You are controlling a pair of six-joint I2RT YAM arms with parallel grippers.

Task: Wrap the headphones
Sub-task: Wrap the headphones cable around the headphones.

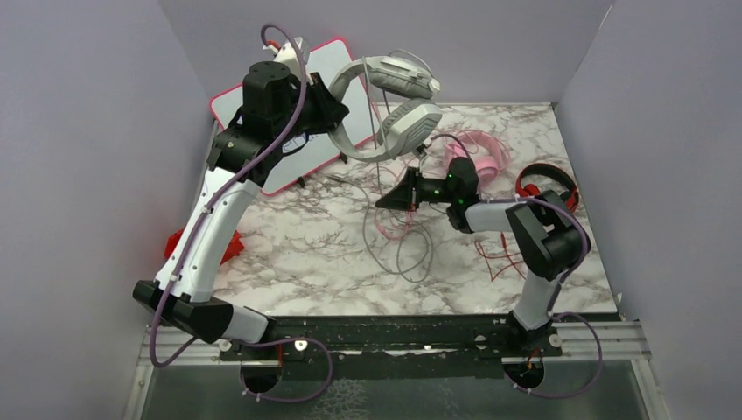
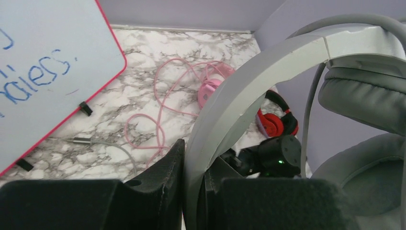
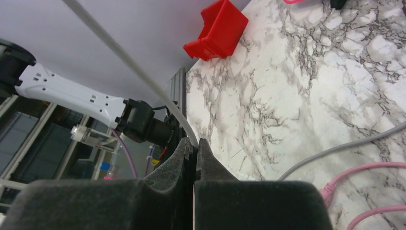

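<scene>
Three headphones share the marble table [image 1: 289, 262], and we take the scene from big to small. At the back left sits a pink-edged whiteboard [image 2: 43, 72]. The grey pair [image 1: 394, 105] hangs in the air over the back of the table, its headband clamped between the fingers of the left gripper [image 2: 194, 158]. The pink pair [image 1: 481, 153] and the red-and-black pair [image 1: 547, 184] lie on the marble to the right. The right gripper [image 3: 194, 148] is pressed together on the thin grey cable [image 3: 129, 62], which runs taut up from it. We judge that the wrapping of the grey pair is the step in hand. To do it well we would hold the band steady, draw the cable tight and lay even turns, lifting the slack clear of the pink cable [image 2: 160, 110] it crosses. We cannot tell whether any turns are on yet, and where the cable joins the cup is hard to make out
</scene>
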